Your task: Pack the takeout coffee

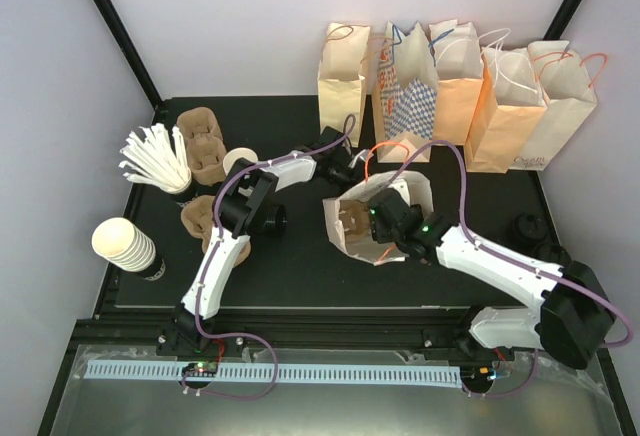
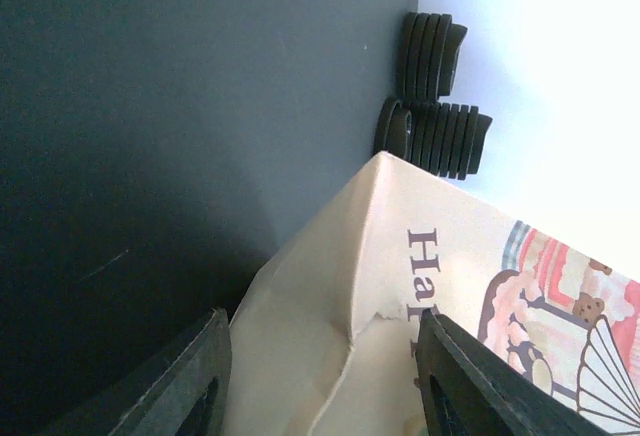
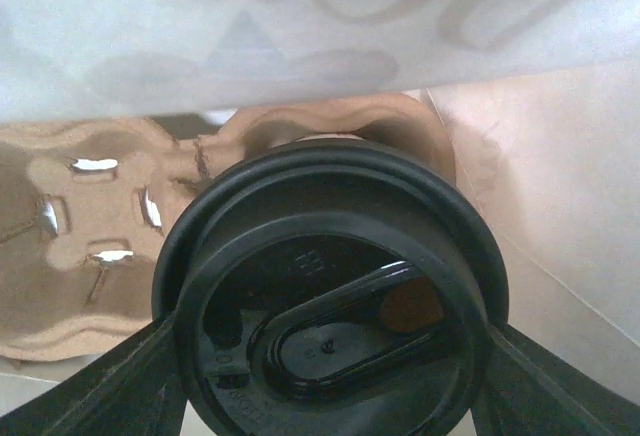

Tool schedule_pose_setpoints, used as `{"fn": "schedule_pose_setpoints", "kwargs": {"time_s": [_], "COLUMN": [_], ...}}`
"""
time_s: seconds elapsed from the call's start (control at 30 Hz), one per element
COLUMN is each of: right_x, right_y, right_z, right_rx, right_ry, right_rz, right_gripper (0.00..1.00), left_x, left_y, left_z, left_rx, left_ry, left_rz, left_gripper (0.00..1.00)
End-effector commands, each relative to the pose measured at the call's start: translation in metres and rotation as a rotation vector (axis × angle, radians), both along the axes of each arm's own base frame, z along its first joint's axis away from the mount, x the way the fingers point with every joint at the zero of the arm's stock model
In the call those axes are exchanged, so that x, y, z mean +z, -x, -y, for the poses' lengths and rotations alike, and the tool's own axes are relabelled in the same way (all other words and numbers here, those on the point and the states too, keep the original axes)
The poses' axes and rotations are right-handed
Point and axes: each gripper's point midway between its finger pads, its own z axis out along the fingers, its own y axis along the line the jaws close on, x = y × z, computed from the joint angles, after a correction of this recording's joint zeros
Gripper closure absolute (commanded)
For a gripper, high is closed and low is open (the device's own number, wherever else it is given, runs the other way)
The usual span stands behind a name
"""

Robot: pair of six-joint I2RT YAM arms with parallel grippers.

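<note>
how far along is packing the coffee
Done: the carrier sits inside the open bag. In hand: the right end effector grips the lidded coffee at the carrier; the left end effector straddles the bag's edge. To do: seat the coffee (seating is hidden), release, withdraw.

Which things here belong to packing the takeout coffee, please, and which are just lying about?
In the job: takeout coffee, gripped by the right end effector; pulp carrier inside the open bag; left end effector at the bag's edge.
Lying about: stacked cream cups; bundle of white sticks; spare carriers; standing paper bags; black lid stacks.
</note>
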Motion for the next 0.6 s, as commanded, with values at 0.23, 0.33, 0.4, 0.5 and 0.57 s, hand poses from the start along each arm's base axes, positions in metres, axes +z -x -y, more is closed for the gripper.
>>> {"fn": "schedule_pose_setpoints", "kwargs": {"time_s": [0.23,0.33,0.4,0.5,0.57], "right_x": [-0.020,-0.024,-0.025,-0.026,-0.031], "right_y": [-0.022,-0.029,-0.035,-0.044,-0.048], "right_z": [0.008,0.009,0.012,0.012,0.013], "right_rx": [-0.053,-0.071,-0.089,-0.098,-0.097], "right_ry": [0.032,0.047,0.058,0.085,0.106], "right_rz": [-0.187,-0.242,-0.277,-0.337,-0.390], "right_gripper": [0.41,0.39,0.38,0.38,0.38], "left_x": [0.049,0.050,0.049,0.048,0.047], "left_y": [0.036,0.037,0.037,0.038,0.038], "left_z": [0.023,0.024,0.023,0.023,0.022], "left_rx": [-0.114,-0.118,-0.117,-0.117,-0.116], "left_ry": [0.125,0.128,0.127,0.125,0.123], "left_rz": [0.017,0.018,0.018,0.015,0.015], "left_gripper": [0.48,0.48,0.49,0.49,0.49]}}
